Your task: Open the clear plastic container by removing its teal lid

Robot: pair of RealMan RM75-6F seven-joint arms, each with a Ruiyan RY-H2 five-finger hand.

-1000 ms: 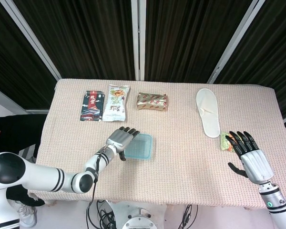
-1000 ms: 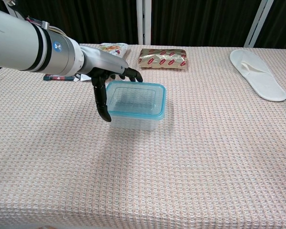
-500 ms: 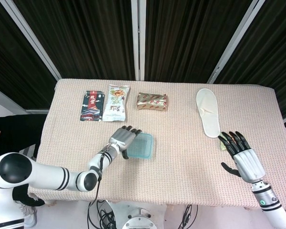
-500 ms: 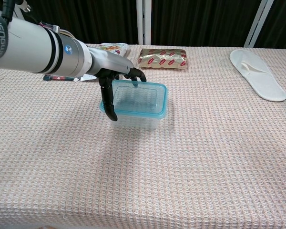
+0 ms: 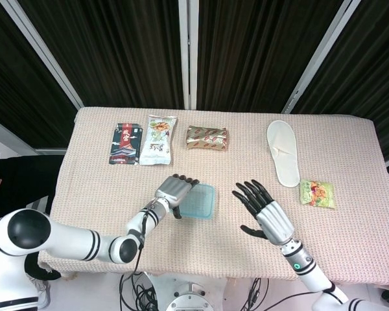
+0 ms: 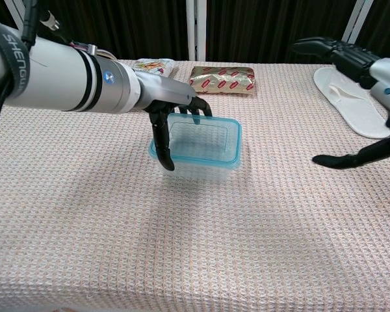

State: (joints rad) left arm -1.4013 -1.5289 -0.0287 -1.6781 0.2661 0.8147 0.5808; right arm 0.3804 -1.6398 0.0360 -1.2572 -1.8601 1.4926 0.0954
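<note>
The clear plastic container (image 5: 201, 202) with its teal lid (image 6: 205, 134) in place sits on the table's near middle. My left hand (image 5: 174, 192) grips its left end. In the chest view the left hand (image 6: 175, 107) has fingers curled over the far rim and the thumb down on the near left corner. My right hand (image 5: 264, 208) hovers just right of the container, apart from it, fingers spread and holding nothing. The chest view shows the right hand (image 6: 372, 65) at the right edge, above the cloth.
Along the far side lie a dark packet (image 5: 124, 144), a white-green packet (image 5: 159, 139), a brown-red packet (image 5: 207, 137) and a white slipper (image 5: 282, 152). A green snack packet (image 5: 318, 193) lies at the right. A woven beige cloth (image 6: 182, 247) covers the table.
My right hand has swept left from the table's right edge to beside the container, uncovering the green snack packet. The left hand and the container have shifted slightly right.
</note>
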